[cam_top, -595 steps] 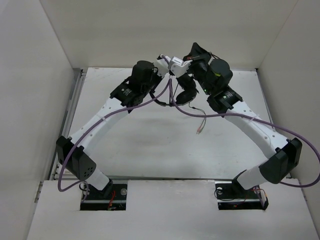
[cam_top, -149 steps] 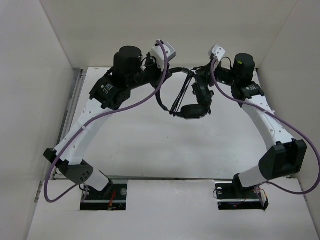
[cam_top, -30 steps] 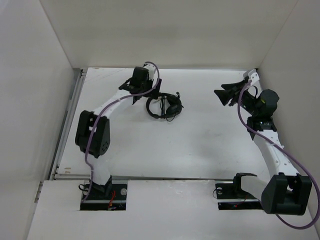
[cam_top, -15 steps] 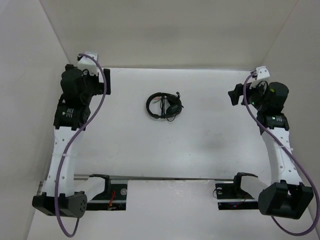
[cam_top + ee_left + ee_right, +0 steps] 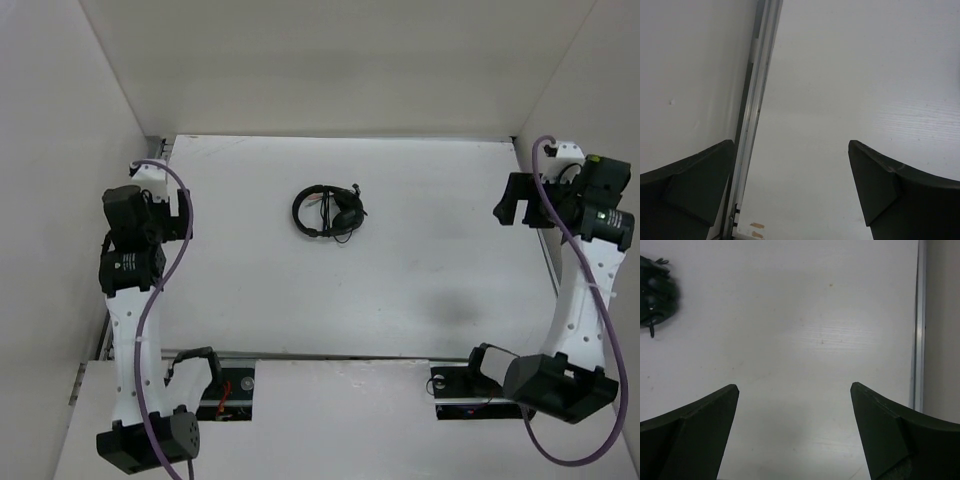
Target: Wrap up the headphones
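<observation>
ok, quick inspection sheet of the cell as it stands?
Surface: white table, holds only the headphones.
Job's things: headphones lie far centre, bundled compact; no cord seen trailing.
Clutter: nothing seen.
Grippers: left gripper open, empty, over the table's left edge; right gripper open, empty, near the right edge; both well apart from the headphones.
Cables: purple cables loop along both arms, clear of the headphones.
Surroundings: white walls on three sides; metal rail along the left edge.
</observation>
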Robot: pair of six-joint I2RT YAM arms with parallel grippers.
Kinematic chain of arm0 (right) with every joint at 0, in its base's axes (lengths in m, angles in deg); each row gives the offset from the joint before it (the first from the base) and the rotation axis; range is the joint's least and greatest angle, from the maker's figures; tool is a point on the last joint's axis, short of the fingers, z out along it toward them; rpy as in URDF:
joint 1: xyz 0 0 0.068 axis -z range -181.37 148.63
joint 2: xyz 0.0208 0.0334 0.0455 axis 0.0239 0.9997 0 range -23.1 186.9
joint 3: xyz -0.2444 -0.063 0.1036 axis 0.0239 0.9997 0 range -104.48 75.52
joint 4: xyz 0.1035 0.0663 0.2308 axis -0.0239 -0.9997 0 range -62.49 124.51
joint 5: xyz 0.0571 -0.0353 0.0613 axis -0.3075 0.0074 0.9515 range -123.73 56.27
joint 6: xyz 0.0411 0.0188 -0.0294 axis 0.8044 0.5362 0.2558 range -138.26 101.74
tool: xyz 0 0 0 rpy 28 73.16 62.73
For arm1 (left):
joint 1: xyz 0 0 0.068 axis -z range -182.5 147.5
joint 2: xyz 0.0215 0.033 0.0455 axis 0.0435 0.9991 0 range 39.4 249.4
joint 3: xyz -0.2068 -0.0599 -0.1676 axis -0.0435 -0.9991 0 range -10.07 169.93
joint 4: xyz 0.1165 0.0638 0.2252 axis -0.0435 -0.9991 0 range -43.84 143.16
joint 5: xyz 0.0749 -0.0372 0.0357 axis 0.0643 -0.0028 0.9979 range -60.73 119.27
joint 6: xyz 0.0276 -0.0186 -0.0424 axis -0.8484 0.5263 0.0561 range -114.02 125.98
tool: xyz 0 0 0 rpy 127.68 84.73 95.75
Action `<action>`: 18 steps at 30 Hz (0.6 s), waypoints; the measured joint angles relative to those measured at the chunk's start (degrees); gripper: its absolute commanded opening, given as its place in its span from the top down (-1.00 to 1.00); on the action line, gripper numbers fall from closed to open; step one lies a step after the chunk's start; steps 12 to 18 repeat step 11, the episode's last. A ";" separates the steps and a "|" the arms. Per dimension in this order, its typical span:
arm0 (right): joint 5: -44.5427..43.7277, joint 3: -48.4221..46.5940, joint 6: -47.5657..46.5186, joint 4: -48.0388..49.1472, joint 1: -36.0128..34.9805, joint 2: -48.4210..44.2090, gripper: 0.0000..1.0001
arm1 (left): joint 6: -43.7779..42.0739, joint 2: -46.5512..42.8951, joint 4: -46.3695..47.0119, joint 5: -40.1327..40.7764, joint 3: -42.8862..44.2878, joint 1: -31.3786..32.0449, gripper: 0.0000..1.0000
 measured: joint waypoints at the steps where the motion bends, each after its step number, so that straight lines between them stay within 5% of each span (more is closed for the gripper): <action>1: 0.07 -3.23 -0.11 -3.89 0.00 1.44 -1.00 | 0.00 -0.35 -0.02 -0.57 0.00 -0.70 -1.00; 5: 2.14 -11.26 0.22 -11.06 1.70 2.60 -1.00 | 0.11 -1.33 -0.11 -2.73 -0.07 -2.03 -1.00; 11: -0.79 -4.66 2.23 -4.66 7.58 -9.62 -1.00 | 0.04 -4.87 -0.07 -4.17 -1.77 -2.93 -1.00; 18: -0.79 -4.66 2.23 -4.66 7.58 -9.62 -1.00 | 0.04 -4.87 -0.07 -4.17 -1.77 -2.93 -1.00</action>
